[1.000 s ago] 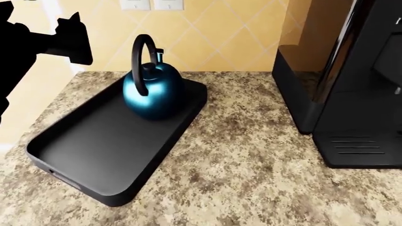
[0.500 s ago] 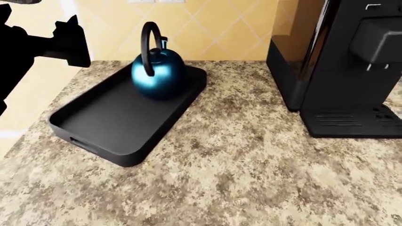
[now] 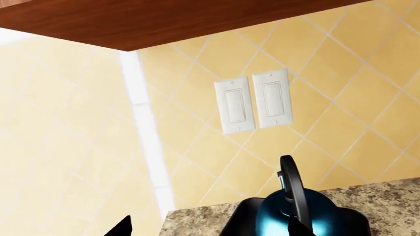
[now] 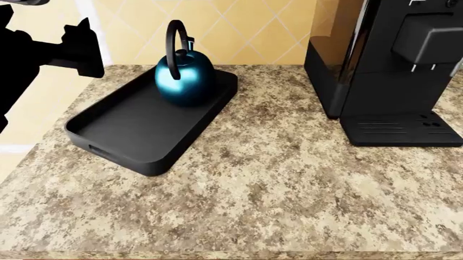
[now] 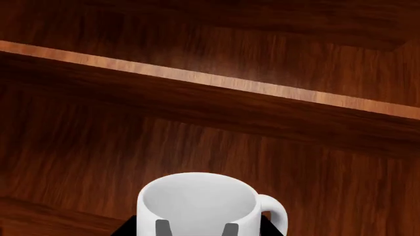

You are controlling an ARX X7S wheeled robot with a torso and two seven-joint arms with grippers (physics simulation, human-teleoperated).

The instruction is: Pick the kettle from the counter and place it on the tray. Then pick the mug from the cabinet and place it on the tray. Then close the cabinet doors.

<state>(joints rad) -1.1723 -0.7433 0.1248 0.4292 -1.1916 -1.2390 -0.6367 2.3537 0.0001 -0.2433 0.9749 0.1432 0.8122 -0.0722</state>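
Note:
The teal-blue kettle (image 4: 185, 76) stands upright at the far end of the black tray (image 4: 130, 130) on the granite counter (image 4: 275, 189). My left gripper (image 4: 78, 47) hangs open and empty in the air to the left of the tray. In the left wrist view its gripper (image 3: 210, 230) faces the tiled wall, with the kettle (image 3: 295, 216) and the tray (image 3: 239, 223) at the bottom edge. My right gripper (image 5: 196, 228) is out of the head view. Its dark fingers (image 5: 129, 228) press both sides of the white mug (image 5: 196, 204) inside the wooden cabinet (image 5: 210, 132).
A tall black coffee machine (image 4: 391, 70) stands at the counter's right back. Two white wall switches (image 3: 253, 101) sit on the yellow tiled wall under the cabinet's underside (image 3: 164, 19). A wooden shelf edge (image 5: 217, 83) runs above the mug.
The head view has pulled back and up: tray, kettle and coffee machine sit higher in it and the counter's front edge shows. My left arm holds the same place in the view.

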